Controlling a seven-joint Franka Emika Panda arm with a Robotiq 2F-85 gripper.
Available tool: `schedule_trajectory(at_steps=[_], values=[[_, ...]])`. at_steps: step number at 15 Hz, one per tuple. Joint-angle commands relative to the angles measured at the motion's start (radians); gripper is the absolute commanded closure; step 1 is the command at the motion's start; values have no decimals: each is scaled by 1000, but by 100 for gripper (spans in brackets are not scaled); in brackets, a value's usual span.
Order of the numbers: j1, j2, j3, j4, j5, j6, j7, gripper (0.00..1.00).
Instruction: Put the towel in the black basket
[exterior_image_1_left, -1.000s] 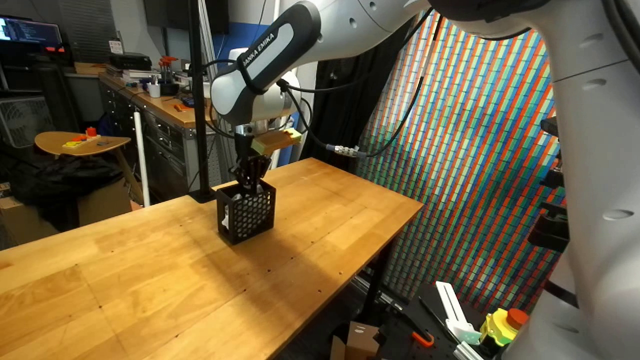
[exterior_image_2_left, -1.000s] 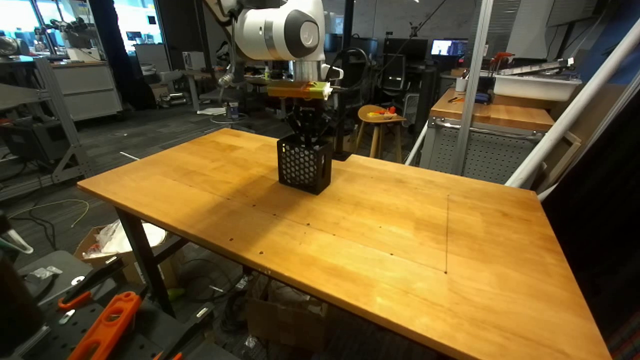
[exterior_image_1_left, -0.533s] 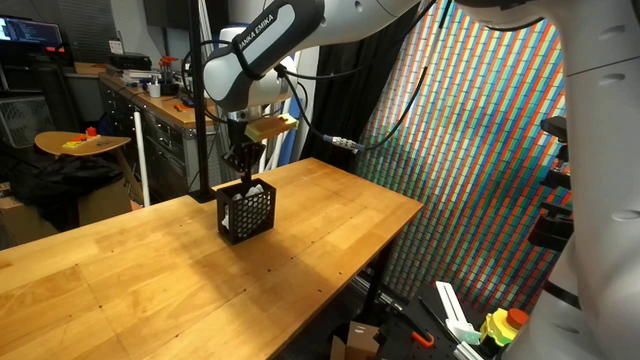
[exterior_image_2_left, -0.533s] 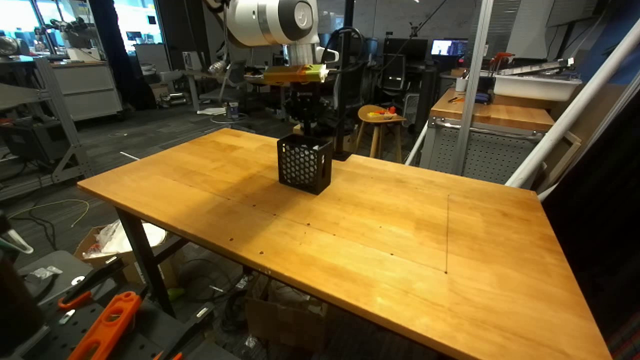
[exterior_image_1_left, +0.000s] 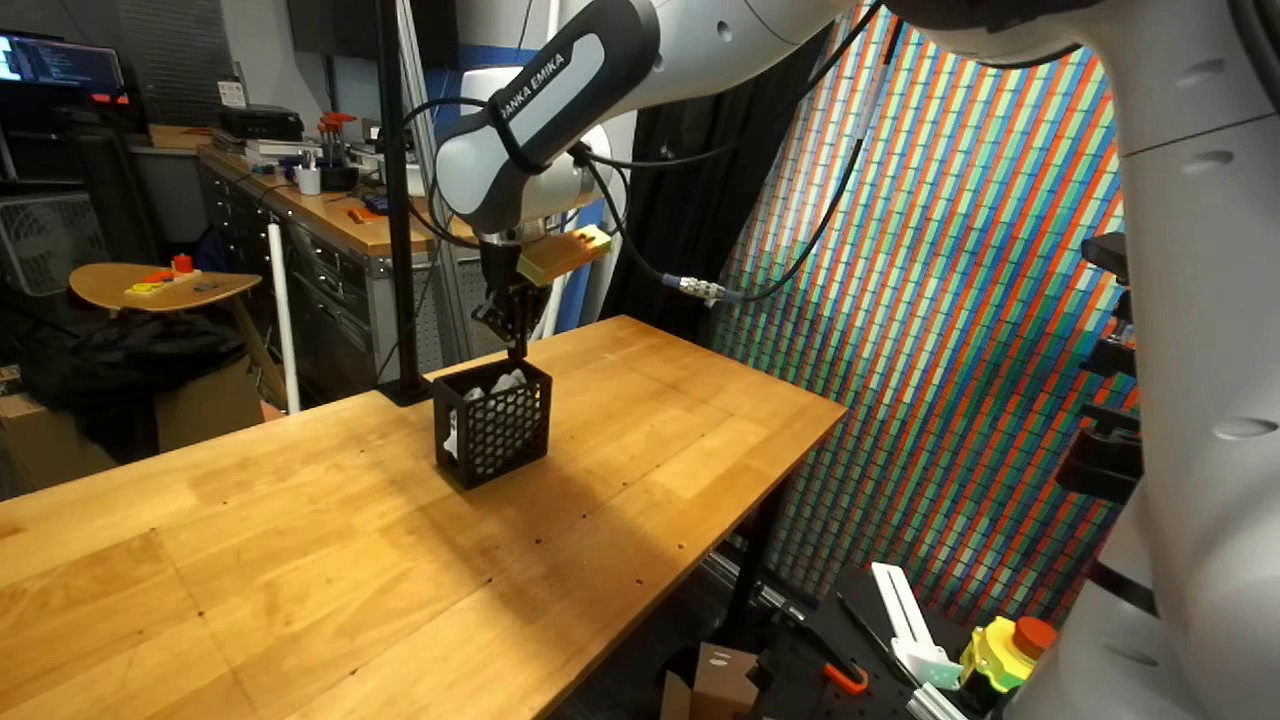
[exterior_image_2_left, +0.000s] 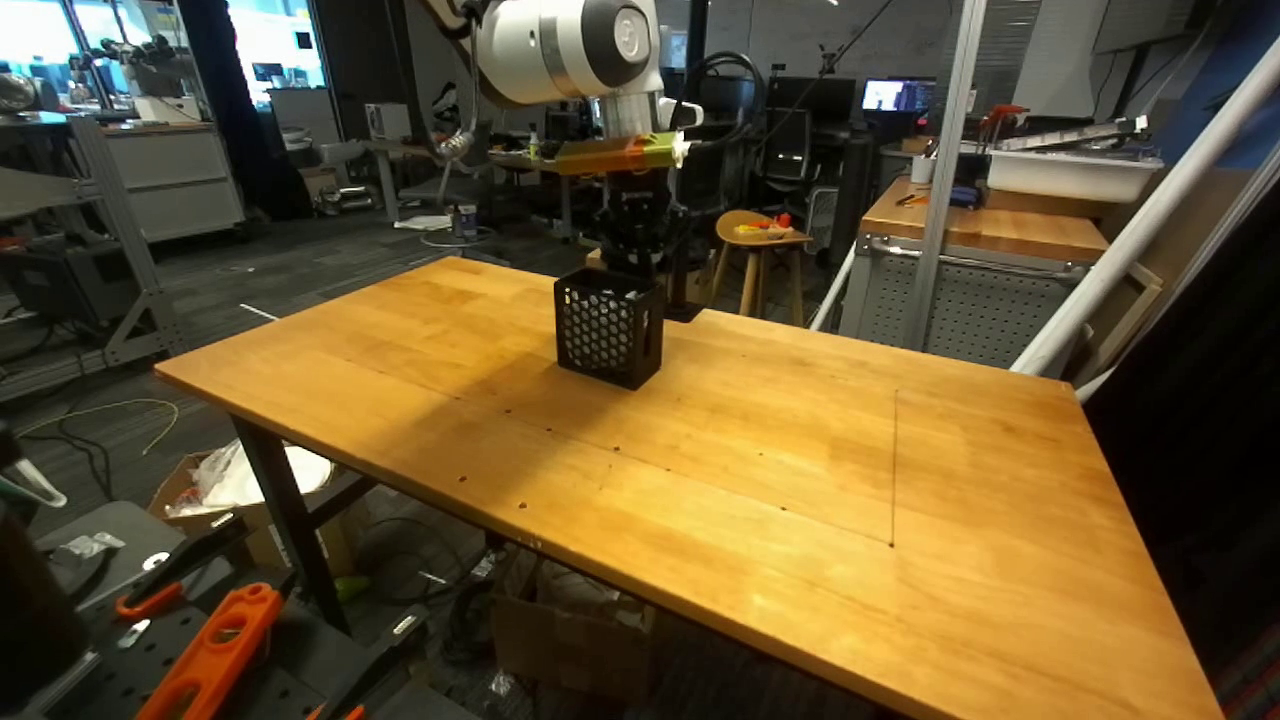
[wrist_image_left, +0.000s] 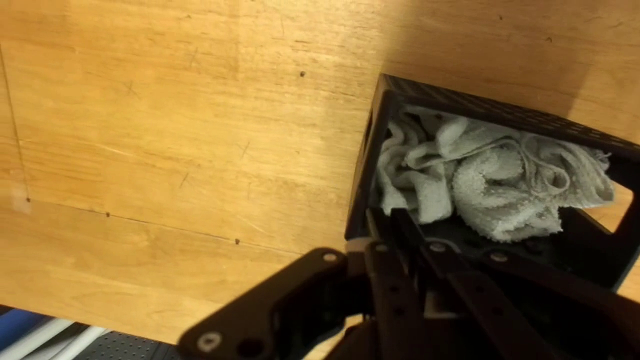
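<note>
On table (exterior_image_1_left: 300, 560): basket (exterior_image_1_left: 495, 425) upright, towel (wrist_image_left: 505, 185) inside it, along the upper side of its opening in the wrist view; gripper (exterior_image_1_left: 517, 353) over the basket's lower left corner there, at its far rim in an exterior view. In both exterior views, post (exterior_image_1_left: 396, 200) at table's edge behind basket, workbench (exterior_image_2_left: 1030, 232) and stool (exterior_image_1_left: 180, 298) farther back beyond the table, stool left of workbench. In an exterior view, carton (exterior_image_2_left: 575, 640) below the table's near edge, nearer the camera than the basket.

In both exterior views a rounded-seat light-wood stool (exterior_image_1_left: 105, 282) carries small red and yellow pieces (exterior_image_1_left: 182, 264), and a wood-topped workbench (exterior_image_2_left: 1020, 230) bears a white cylindrical cup (exterior_image_1_left: 309, 180).
</note>
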Motion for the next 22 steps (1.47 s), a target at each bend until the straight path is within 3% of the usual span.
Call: schedule_trajectory(at_steps=[1, 22], values=[[-5, 19, -5, 20, -14, 17, -22, 90], [12, 12, 22, 4, 19, -2, -11, 90]])
